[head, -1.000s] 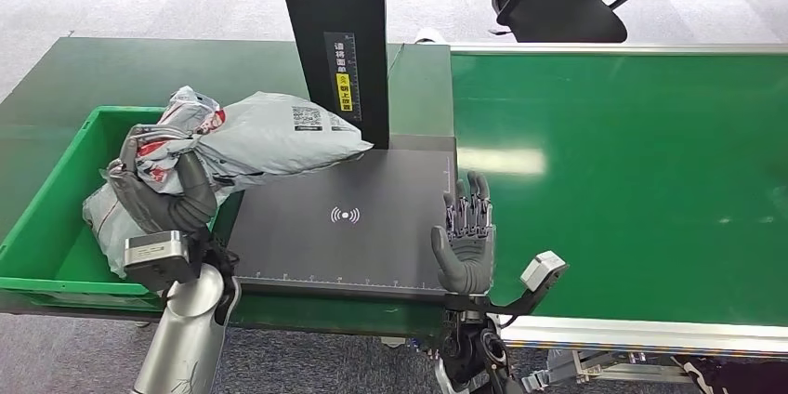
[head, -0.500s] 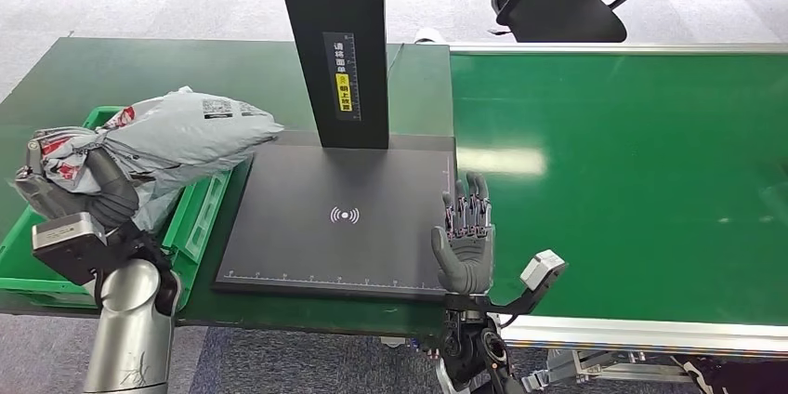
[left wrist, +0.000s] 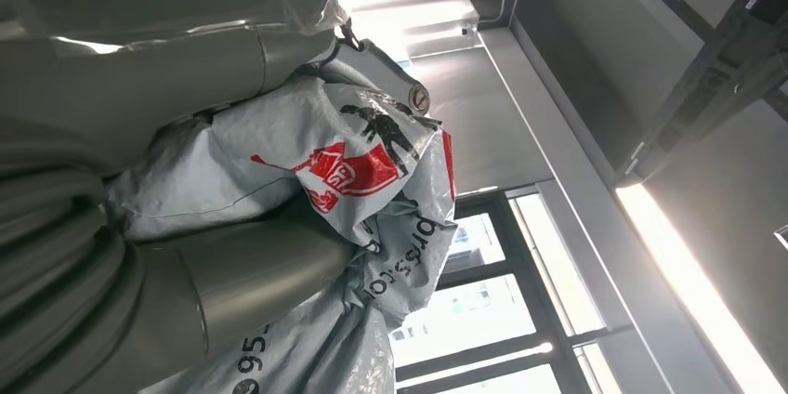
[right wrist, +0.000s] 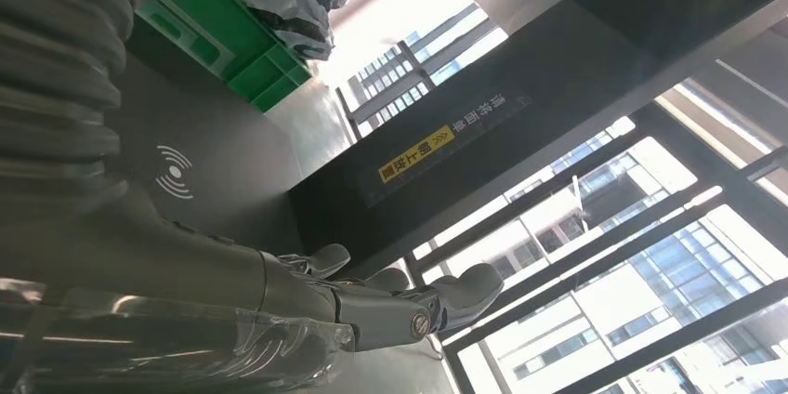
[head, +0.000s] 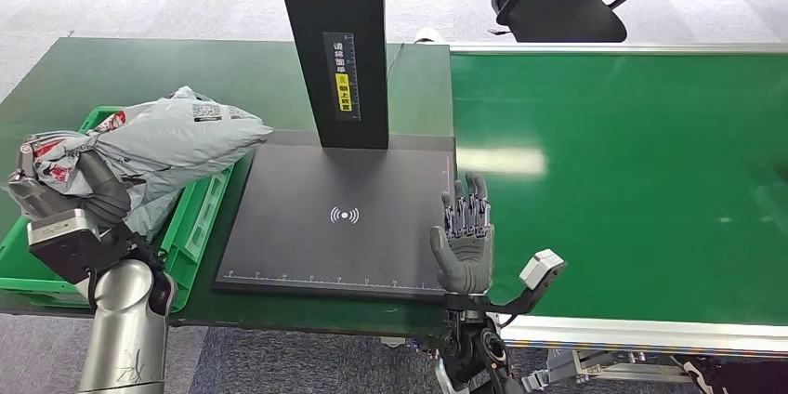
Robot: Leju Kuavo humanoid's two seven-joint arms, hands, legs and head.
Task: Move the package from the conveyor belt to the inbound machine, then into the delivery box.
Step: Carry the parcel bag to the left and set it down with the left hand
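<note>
Now left hand (head: 70, 194) gripping package (head: 177, 134), lowered slightly over green box (head: 190, 231), right hand (head: 465, 245) unmoved, fingers apart.

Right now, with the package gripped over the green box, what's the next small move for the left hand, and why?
Probably lower it, then release. The left hand grips the grey package by its bunched end, and the package hangs above the green delivery box, its far end reaching toward the black scan plate. The right hand is open.
</note>
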